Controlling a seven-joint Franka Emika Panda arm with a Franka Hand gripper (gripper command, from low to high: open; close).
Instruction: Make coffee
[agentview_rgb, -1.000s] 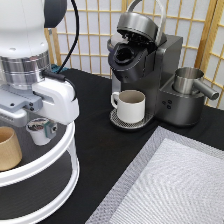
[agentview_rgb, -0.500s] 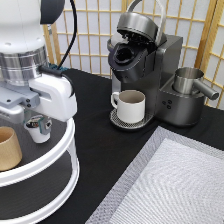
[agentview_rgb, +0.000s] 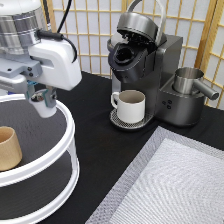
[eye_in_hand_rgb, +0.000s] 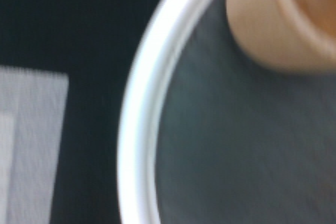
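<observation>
My gripper (agentview_rgb: 43, 100) hangs at the exterior view's left, over the top tier of a white round rack (agentview_rgb: 70, 131). It is shut on the coffee pod (agentview_rgb: 44, 108), a small white pod held just above the tier's dark surface. The coffee machine (agentview_rgb: 142, 60) stands at the top centre with its lid raised and its pod chamber open. A white handled mug (agentview_rgb: 132, 105) sits on its drip tray. The machine is well to the right of my gripper. The wrist view shows the rack's white rim (eye_in_hand_rgb: 139, 125).
A tan handleless cup (agentview_rgb: 9, 148) stands on the rack's top tier at the left edge; it also shows in the wrist view (eye_in_hand_rgb: 292, 30). A steel jug (agentview_rgb: 189, 80) sits right of the machine. A grey mat (agentview_rgb: 170, 185) covers the bottom right. A slatted screen (agentview_rgb: 90, 30) stands behind.
My gripper has risen and shifted a little right with the pod in it, lifting the pod off the rack's top tier. Nothing else has moved.
</observation>
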